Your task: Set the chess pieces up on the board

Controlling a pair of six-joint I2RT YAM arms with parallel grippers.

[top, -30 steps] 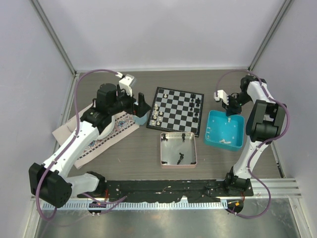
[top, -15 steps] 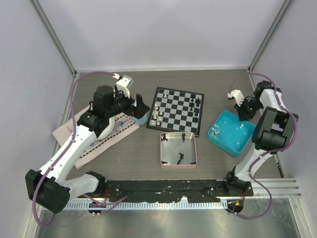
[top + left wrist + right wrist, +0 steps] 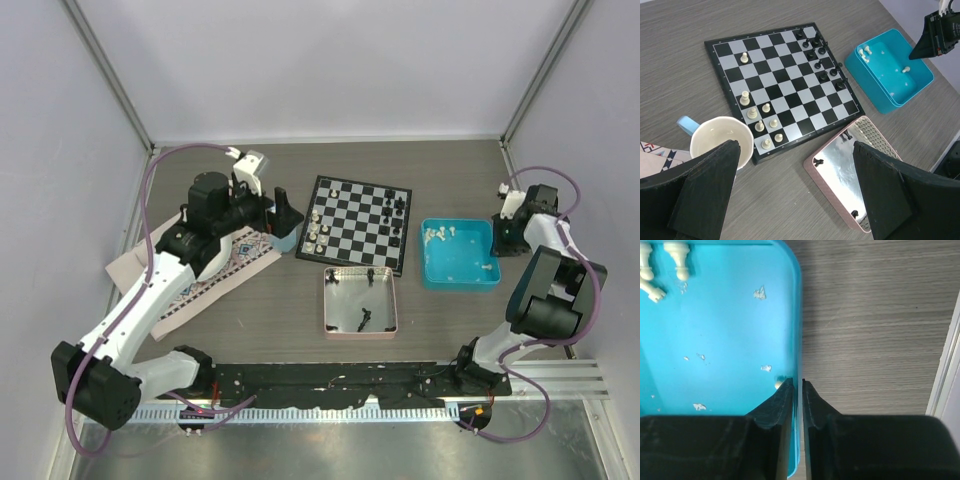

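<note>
Right wrist: right gripper (image 3: 796, 386) pinches the rim of the blue tray (image 3: 730, 330), with off-white chess pieces (image 3: 679, 262) loose in its far corner. Left gripper (image 3: 795, 155) hangs wide open to the left of the board (image 3: 780, 85). Step judged: positioning the tray. Next, let go and pick up one piece.

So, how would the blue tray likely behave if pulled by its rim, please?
The blue tray looks thin-walled and light, so probably slides easily. Pinched at one wall by the right gripper, it may pivot. Its white pieces could roll.
</note>
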